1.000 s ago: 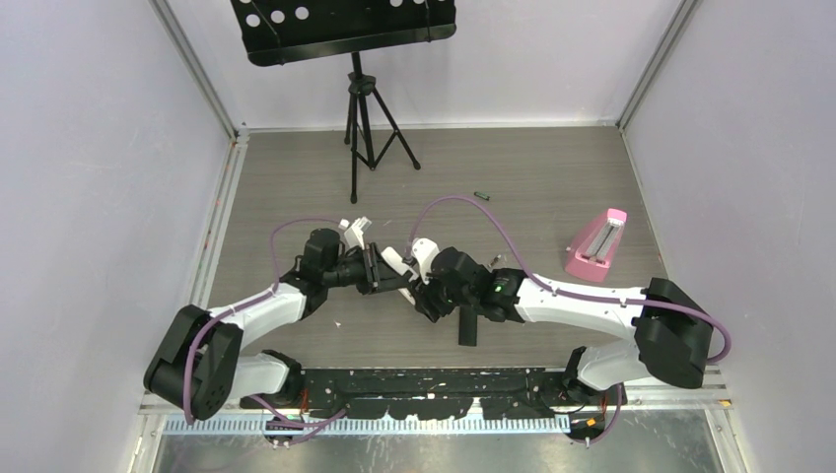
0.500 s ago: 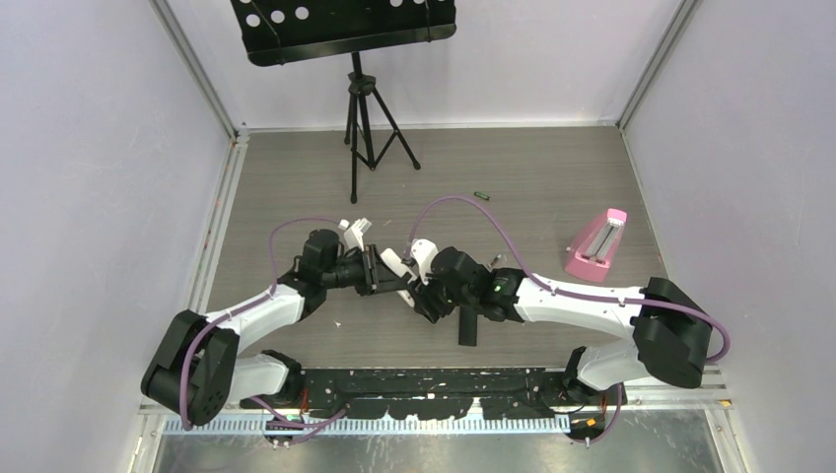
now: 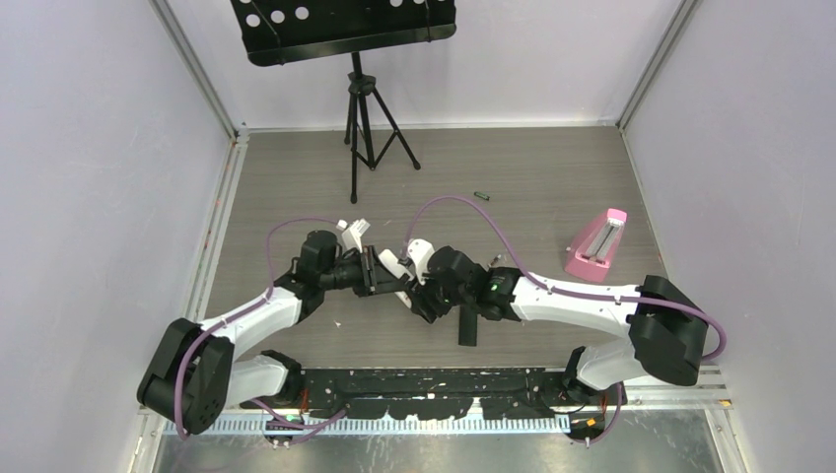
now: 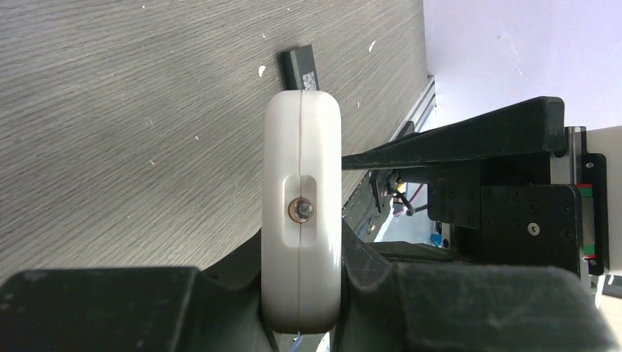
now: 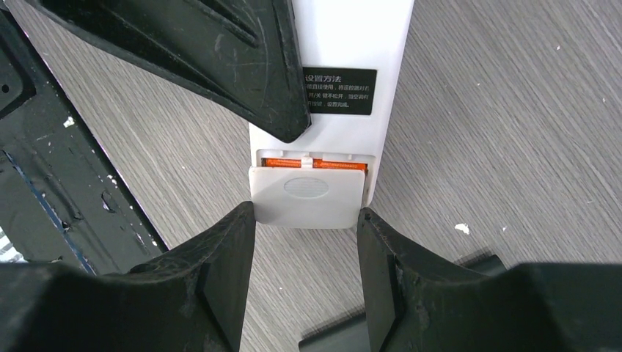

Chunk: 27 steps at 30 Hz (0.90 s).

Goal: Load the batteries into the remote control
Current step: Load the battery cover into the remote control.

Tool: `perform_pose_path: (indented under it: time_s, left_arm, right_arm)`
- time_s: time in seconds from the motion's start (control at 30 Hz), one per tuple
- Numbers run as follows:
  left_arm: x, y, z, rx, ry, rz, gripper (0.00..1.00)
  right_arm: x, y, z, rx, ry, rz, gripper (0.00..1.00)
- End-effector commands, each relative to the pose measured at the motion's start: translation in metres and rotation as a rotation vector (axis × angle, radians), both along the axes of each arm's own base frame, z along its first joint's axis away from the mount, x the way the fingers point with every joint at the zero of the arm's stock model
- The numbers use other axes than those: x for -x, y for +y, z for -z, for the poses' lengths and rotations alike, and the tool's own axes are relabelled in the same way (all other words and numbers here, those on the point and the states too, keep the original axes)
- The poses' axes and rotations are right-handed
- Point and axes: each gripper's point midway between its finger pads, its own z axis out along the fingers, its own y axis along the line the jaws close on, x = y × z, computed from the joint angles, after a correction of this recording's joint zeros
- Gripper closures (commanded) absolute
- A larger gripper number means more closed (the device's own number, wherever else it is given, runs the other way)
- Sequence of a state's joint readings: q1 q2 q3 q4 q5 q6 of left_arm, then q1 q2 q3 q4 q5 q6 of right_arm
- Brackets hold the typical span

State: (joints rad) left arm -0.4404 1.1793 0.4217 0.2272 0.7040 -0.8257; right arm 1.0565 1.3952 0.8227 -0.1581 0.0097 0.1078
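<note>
My left gripper (image 3: pixel 383 268) is shut on a white remote control (image 4: pixel 302 183), held edge-on above the table between its fingers (image 4: pixel 242 279). The right wrist view shows the remote's back (image 5: pixel 345 44), with an orange battery (image 5: pixel 290 160) lying in the open slot. The white battery cover (image 5: pixel 308 192) sits partly slid over that slot. My right gripper (image 5: pixel 306 216) pinches the cover's lower end, one fingertip on each side. One dark battery (image 3: pixel 482 195) lies on the table farther back.
A black remote (image 3: pixel 468 325) lies on the table just under my right gripper. A pink box (image 3: pixel 596 244) stands at the right. The tripod (image 3: pixel 370 128) of a black music stand is at the back. Walls close in the table's sides.
Both grippers, with the white remote between them, have drifted slightly to the left. Neither grip has changed.
</note>
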Motion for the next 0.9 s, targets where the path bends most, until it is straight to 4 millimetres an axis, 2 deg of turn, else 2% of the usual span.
perform_pose_path:
  time_s: [0.0, 0.47, 0.87]
  left_arm:
    - [0.003, -0.003, -0.015, 0.026, -0.058, 0.038, 1.0]
    - [0.005, 0.0, -0.014, 0.003, -0.063, 0.035, 1.0]
    - [0.006, 0.001, -0.01, -0.014, -0.055, 0.035, 1.0]
  right_arm:
    - [-0.008, 0.011, -0.018, -0.035, -0.024, 0.006, 0.54]
    - [-0.009, 0.014, -0.006, 0.05, 0.029, 0.014, 0.54]
    - [-0.022, 0.01, -0.003, 0.068, 0.08, 0.087, 0.54]
